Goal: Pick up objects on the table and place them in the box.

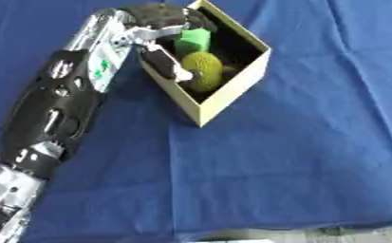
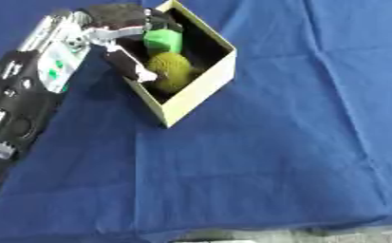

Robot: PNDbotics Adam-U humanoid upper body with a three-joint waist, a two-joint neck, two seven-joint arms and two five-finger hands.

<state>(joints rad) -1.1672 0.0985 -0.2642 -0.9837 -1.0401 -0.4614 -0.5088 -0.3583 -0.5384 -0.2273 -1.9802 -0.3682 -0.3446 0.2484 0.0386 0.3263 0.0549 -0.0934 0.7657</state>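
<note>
The left hand [image 1: 167, 28] is over the open cream cardboard box [image 1: 232, 90], fingers spread over a bright green block [image 1: 194, 40], with the thumb extended down along the box's near-left wall. A yellow-green textured oval object [image 1: 202, 69] lies inside the box just below the block. The black-and-silver left arm [image 1: 62, 99] reaches diagonally from the lower left across the blue tablecloth [image 1: 298, 156].
</note>
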